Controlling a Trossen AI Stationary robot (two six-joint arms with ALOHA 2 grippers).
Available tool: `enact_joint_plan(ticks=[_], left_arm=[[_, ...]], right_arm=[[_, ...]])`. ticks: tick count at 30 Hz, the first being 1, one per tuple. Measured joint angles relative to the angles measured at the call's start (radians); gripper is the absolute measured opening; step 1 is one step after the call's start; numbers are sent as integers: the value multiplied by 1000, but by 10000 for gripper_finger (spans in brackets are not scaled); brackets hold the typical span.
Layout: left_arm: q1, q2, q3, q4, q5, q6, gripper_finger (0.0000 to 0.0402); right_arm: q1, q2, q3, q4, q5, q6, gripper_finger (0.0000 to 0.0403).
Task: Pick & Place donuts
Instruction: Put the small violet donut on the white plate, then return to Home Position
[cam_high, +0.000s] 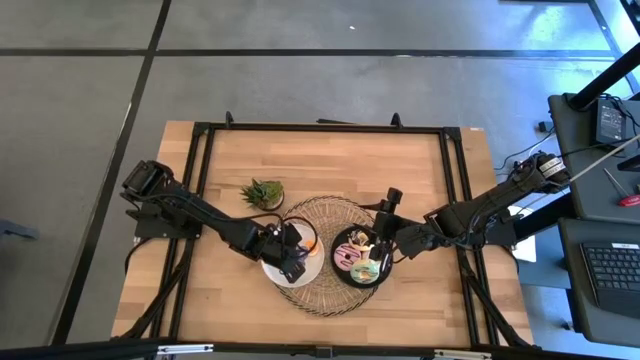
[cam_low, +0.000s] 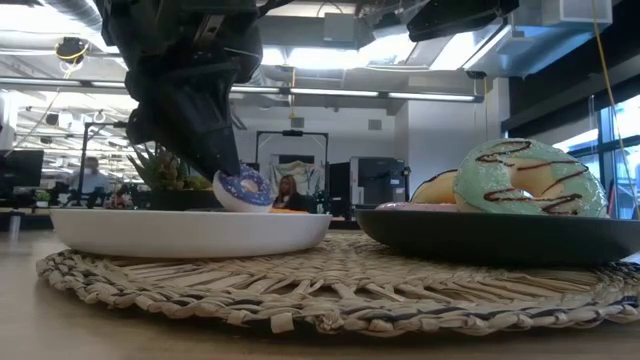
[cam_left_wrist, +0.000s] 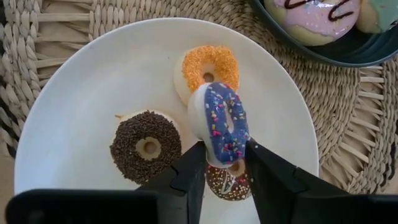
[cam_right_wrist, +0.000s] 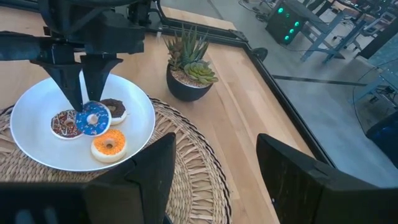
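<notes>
My left gripper (cam_left_wrist: 224, 157) hangs over the white plate (cam_left_wrist: 74, 93), shut on a blue-iced sprinkled donut (cam_left_wrist: 221, 121). The same donut shows in the low view (cam_low: 243, 188) and the right wrist view (cam_right_wrist: 94, 118). On that plate lie flat an orange-sprinkled donut (cam_left_wrist: 207, 70), a chocolate-sprinkled one (cam_left_wrist: 145, 147) and a brown-iced one (cam_left_wrist: 229, 182), partly hidden by the fingers. My right gripper (cam_right_wrist: 214, 168) is open above the black plate (cam_high: 345, 279), touching nothing. That plate holds pink (cam_high: 350, 256), green (cam_low: 528, 180) and cream donuts. My left gripper pinches the blue donut between its two fingers by the upper part of its ring (cam_left_wrist: 225, 152), coming from above and pointing down. The donut stands on edge, tilted, below the fingertips (cam_right_wrist: 83, 102). Whether its lower edge touches the plate, I cannot tell.
Both plates sit on a round woven mat (cam_high: 322, 215) near the table's near edge. A small potted plant (cam_high: 263, 193) stands just beyond the white plate, toward the far left. Bare wood (cam_high: 340, 160) lies on the far half of the table.
</notes>
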Motion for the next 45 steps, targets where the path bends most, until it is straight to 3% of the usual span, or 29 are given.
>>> enact_joint_plan(ticks=[9, 18, 20, 24, 27, 30, 35, 37, 40, 45], left_arm=[[13, -30, 1, -101, 12, -28, 111], [23, -148, 1, -147, 6, 26, 113], [2, -184, 1, -184, -72, 50, 114], [-94, -254, 1, -205, -339, 127, 112], [-147, -296, 1, -196, -460, 120, 109], [-181, -321, 1, -197, -519, 114, 110], [-203, -317, 1, -173, -555, 214, 111], [-183, -319, 1, -133, -520, 244, 110], [-146, -317, -2, -21, -375, 349, 107], [-77, -314, -75, 329, -118, 588, 108]], right_arm=[[0, 0, 0, 0, 0, 0, 225], [0, 0, 0, -15, 2, -1, 225], [0, 0, 0, -77, 7, 11, 225], [28, -2, 0, -260, 23, 61, 225], [59, -2, 0, -397, 3, 155, 225], [82, -2, -2, -472, -4, 337, 225], [120, -34, -31, -467, 24, 421, 225], [130, -70, -63, -483, 9, 463, 225], [152, -161, -128, -482, -5, 551, 225], [169, -328, -236, -384, 26, 546, 225]])
